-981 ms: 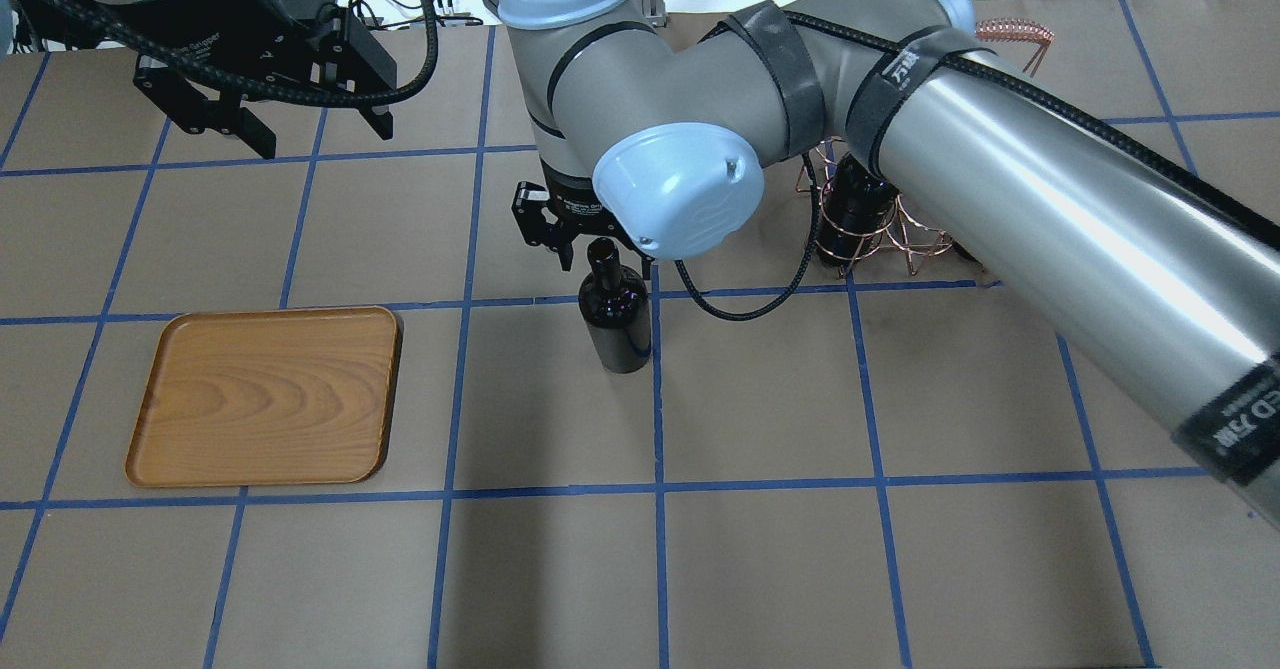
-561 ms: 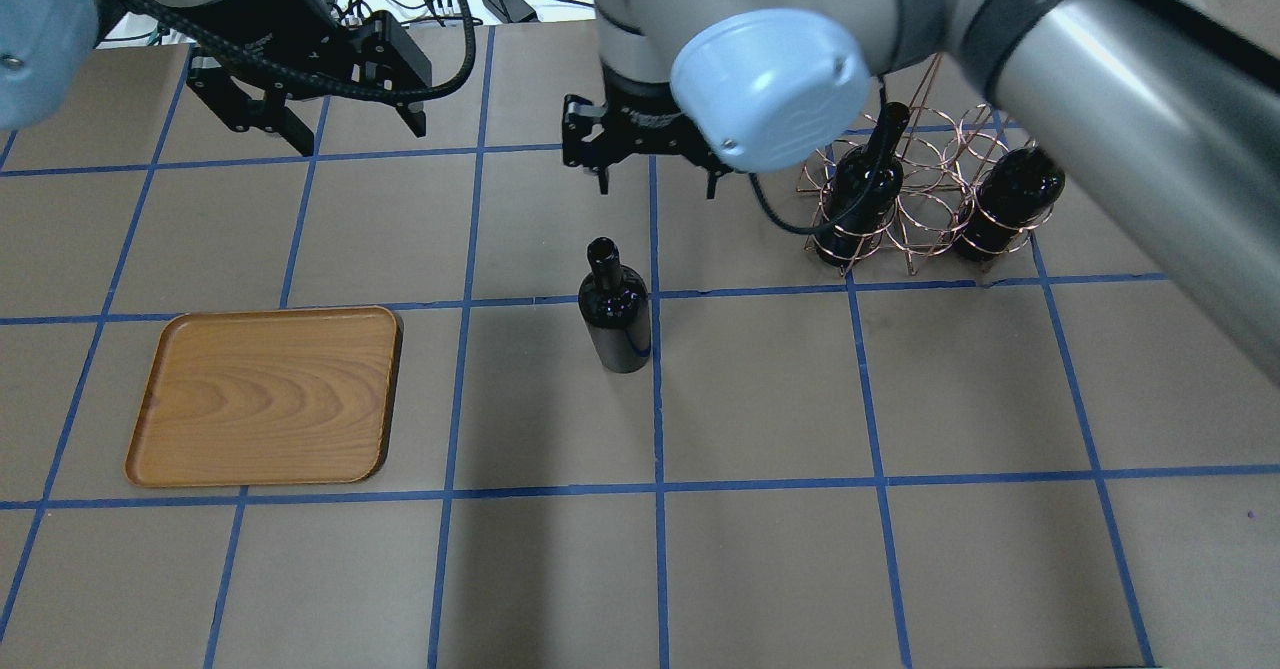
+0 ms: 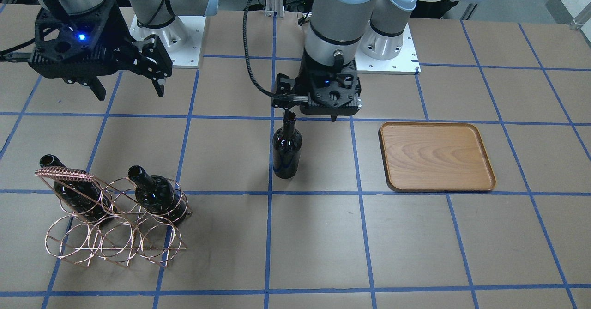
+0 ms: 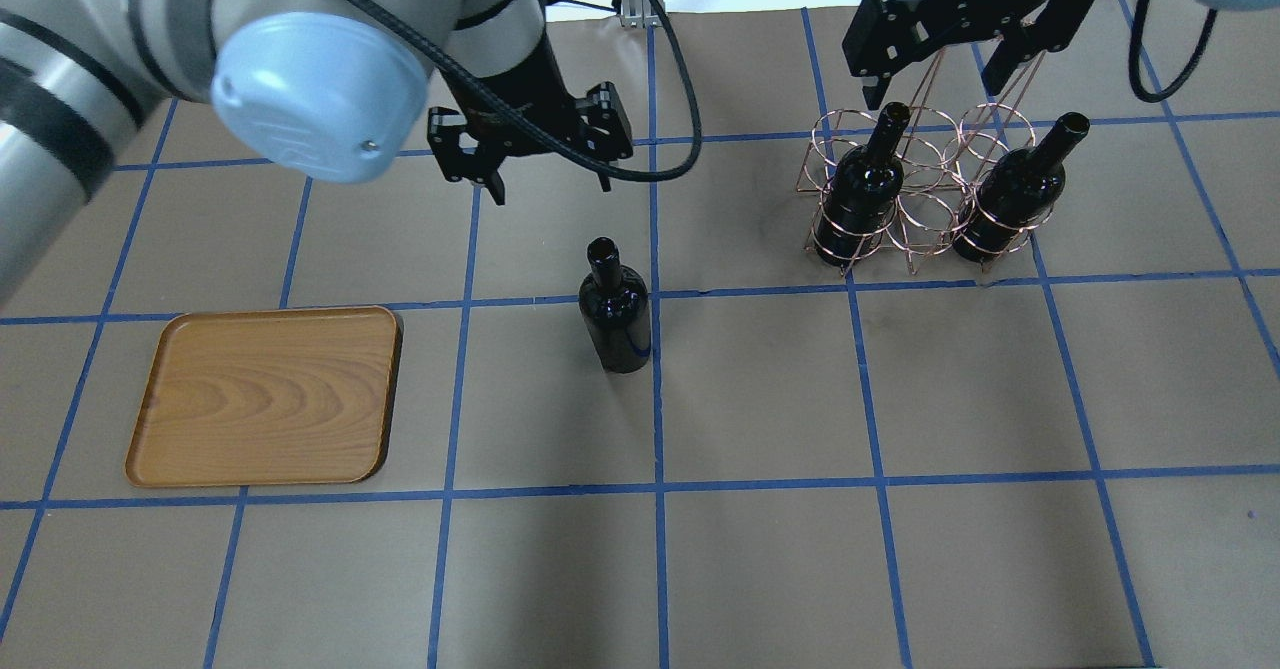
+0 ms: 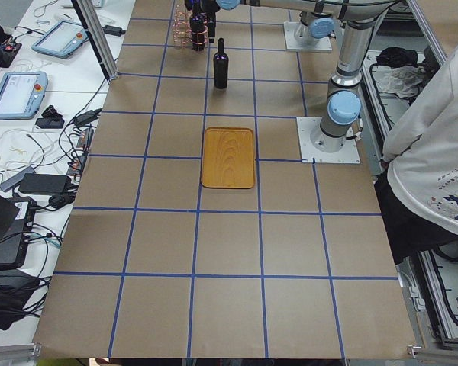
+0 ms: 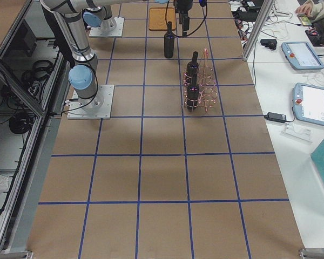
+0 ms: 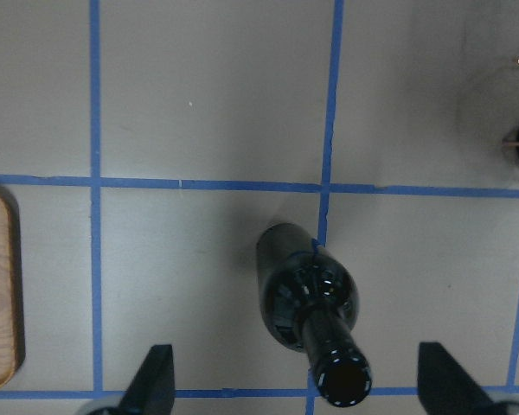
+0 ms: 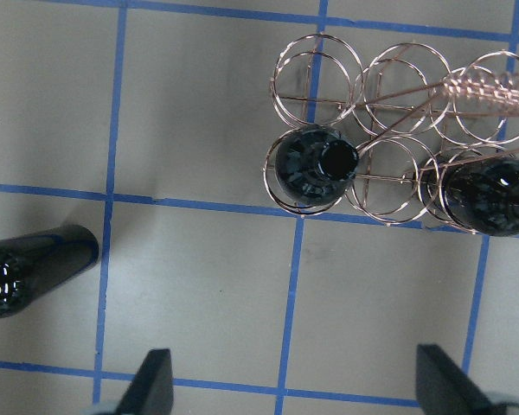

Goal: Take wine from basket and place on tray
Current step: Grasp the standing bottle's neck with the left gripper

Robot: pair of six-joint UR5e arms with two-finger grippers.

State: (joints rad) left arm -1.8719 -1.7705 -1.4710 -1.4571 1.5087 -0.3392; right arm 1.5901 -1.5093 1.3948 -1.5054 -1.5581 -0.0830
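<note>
The wine (image 4: 614, 309) is seen upright between tray (image 4: 265, 396) and basket (image 4: 926, 211); left gripper (image 4: 550, 187) and right gripper (image 4: 930, 94) are held spread, empty.

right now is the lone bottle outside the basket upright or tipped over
Upright: the wine bottle stands on its base on the table, neck pointing up, with nothing gripping it.

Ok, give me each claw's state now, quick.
Left claw: open, holding nothing.
Right claw: open, holding nothing.
</note>
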